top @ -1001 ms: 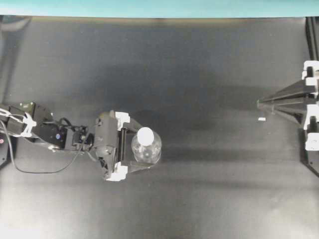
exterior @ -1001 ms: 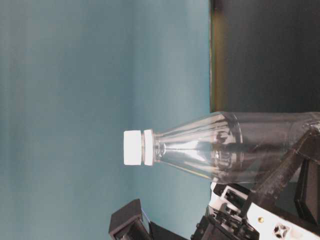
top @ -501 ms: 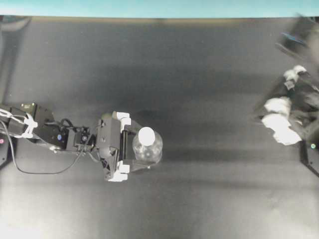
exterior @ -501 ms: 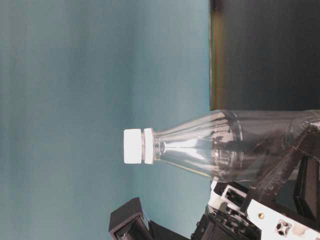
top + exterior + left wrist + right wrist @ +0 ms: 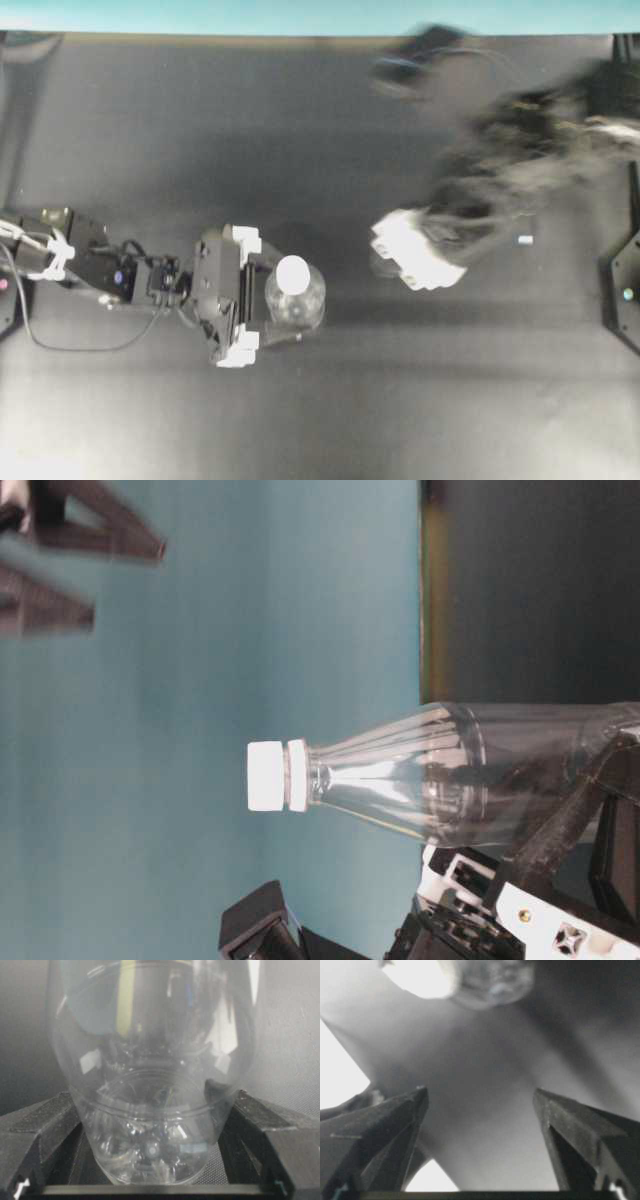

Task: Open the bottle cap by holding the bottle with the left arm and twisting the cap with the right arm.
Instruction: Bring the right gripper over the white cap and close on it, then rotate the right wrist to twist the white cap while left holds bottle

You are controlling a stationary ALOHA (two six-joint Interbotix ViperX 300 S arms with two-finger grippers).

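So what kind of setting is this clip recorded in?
Most likely a lab bench rig: a bare dark tabletop, a plain teal backdrop, and two black arms around one clear bottle.

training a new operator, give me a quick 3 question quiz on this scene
1. True or false: the bottle cap is off the bottle.
2. Which hand has the bottle between its fingers: A left hand, B right hand?
3. Fill in: the right hand's jaws stand ____.

Key: 1 false, the white cap sits on the neck. 2 A. 3 open, with nothing between them.
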